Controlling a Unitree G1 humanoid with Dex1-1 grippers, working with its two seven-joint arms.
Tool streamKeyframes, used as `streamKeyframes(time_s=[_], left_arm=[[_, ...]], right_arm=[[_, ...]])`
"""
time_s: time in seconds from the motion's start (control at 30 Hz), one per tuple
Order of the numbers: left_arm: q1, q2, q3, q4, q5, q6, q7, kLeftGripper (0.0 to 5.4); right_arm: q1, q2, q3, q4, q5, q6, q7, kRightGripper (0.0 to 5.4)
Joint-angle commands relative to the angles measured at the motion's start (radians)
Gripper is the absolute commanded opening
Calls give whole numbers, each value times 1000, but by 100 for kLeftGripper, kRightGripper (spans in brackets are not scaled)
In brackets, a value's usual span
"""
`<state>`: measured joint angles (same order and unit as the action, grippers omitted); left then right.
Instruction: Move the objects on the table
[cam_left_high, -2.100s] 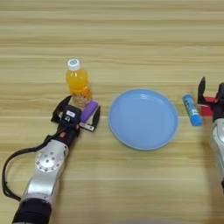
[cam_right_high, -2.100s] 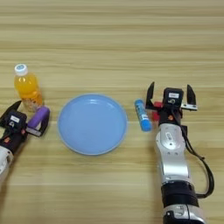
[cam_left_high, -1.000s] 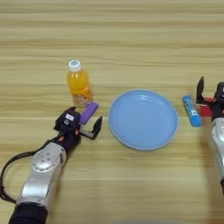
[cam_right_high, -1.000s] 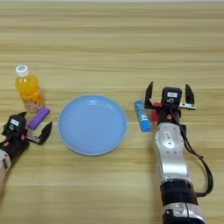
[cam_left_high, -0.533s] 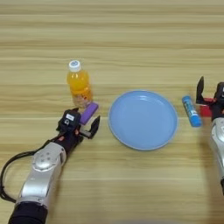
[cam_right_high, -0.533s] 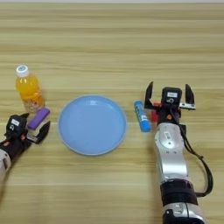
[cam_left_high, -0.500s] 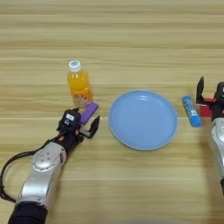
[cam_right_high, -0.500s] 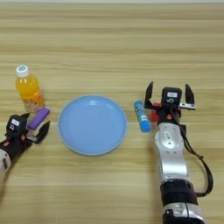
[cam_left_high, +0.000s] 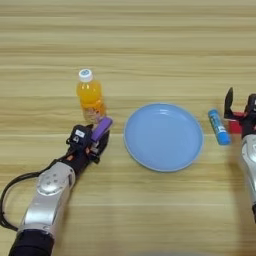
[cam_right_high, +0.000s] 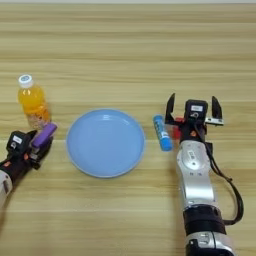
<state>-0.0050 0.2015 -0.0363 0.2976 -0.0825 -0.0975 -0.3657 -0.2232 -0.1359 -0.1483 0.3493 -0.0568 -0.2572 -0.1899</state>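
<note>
Left claw (cam_left_high: 94, 139) sits low on the wooden surface (cam_left_high: 150, 50) just in front of the orange drink bottle (cam_left_high: 90, 95), its black fingers closing around the purple block (cam_left_high: 101, 128), which juts up and to the right from between them and looks tilted, its upper end close to the bottle's base. A blue plate (cam_left_high: 163, 136) lies just beside it to the right, with a blue tube (cam_right_high: 161, 132) beyond the plate's far edge. Right claw (cam_right_high: 194, 112) rests near that tube with its fingers spread wide and nothing between them. My reading is that the block is being grasped, perhaps to go toward the plate; to do it well, the grip should stay firm while the arm lifts the block clear before swinging right, keeping away from the bottle, which stands upright and could tip at a nudge. Compared with half a second ago, the left claw has partly closed from an open spread beside the block and is still closing on it; two seconds ago it sat further forward against the bottle. Bottle, plate, tube and right claw have not moved.
</note>
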Motion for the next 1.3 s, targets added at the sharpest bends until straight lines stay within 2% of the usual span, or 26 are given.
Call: streamKeyframes(time_s=[0.03,0.37,0.6,0.77,1.0,1.13,1.3], left_arm=[[54,-2,-21,64,28,34,4,223],[50,0,-26,76,24,17,4,134],[50,-3,-27,75,14,-8,-12,134],[52,-32,-36,53,-19,-39,-47,134],[49,-74,-71,18,-17,-94,-57,134],[26,-94,-79,67,-11,-126,-47,133],[19,-101,-75,87,-6,-150,-39,133]], right_arm=[[-10,-3,-1,-7,-10,-3,-6,540],[-14,-3,-1,-1,-10,-5,-6,540],[-15,-3,0,3,-10,-5,-6,540],[-14,-4,0,4,-10,-5,-4,540],[-17,-6,-1,14,-8,-7,-1,540],[-20,-6,0,19,-9,-10,-3,540],[-20,-5,1,19,-10,-10,-3,540]])
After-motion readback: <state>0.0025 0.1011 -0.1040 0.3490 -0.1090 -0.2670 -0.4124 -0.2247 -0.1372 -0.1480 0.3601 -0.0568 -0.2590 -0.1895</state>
